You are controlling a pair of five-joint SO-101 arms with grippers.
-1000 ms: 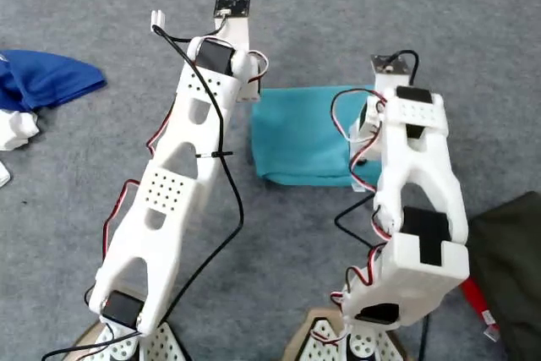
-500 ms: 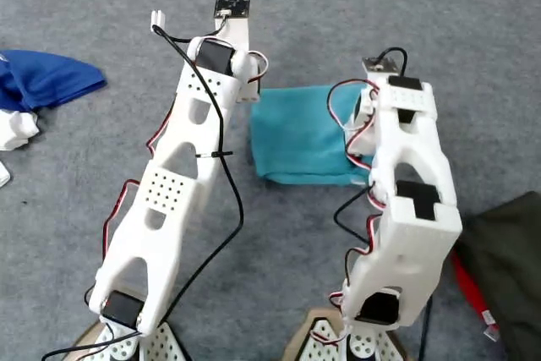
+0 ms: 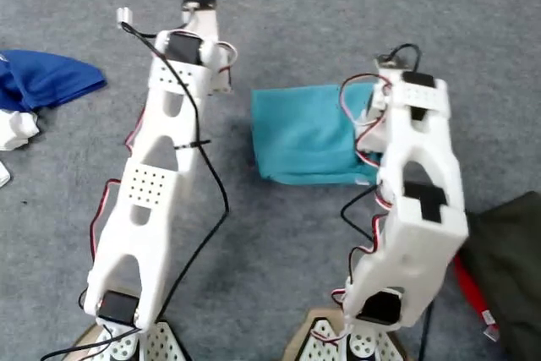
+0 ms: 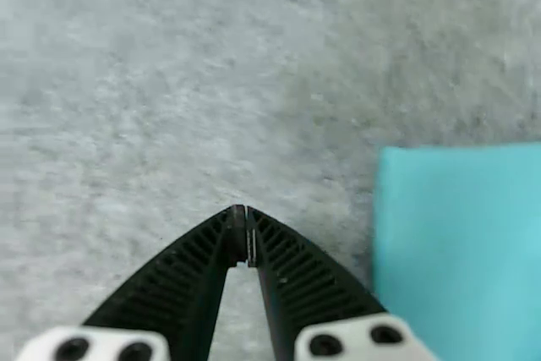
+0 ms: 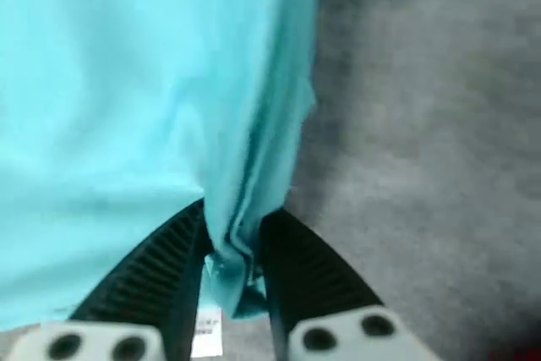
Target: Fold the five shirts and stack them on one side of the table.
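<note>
A folded teal shirt lies mid-table between the two arms. My right gripper is shut on the teal shirt's edge, with bunched cloth between its black fingers; in the high view that arm covers the shirt's right side. My left gripper is shut with nothing in it, over bare grey felt just off the teal shirt's left edge. In the high view the left arm stretches toward the table's far left-centre. A crumpled blue shirt lies at the far left.
A dark olive garment lies at the right edge with a red item beside it. White cloth sits at the left edge below the blue shirt. The grey felt table is bare between the arms' bases.
The left arm has swung left, away from the teal shirt's corner. The right arm shifted slightly over the shirt's right edge, and that edge looks lifted and bunched.
</note>
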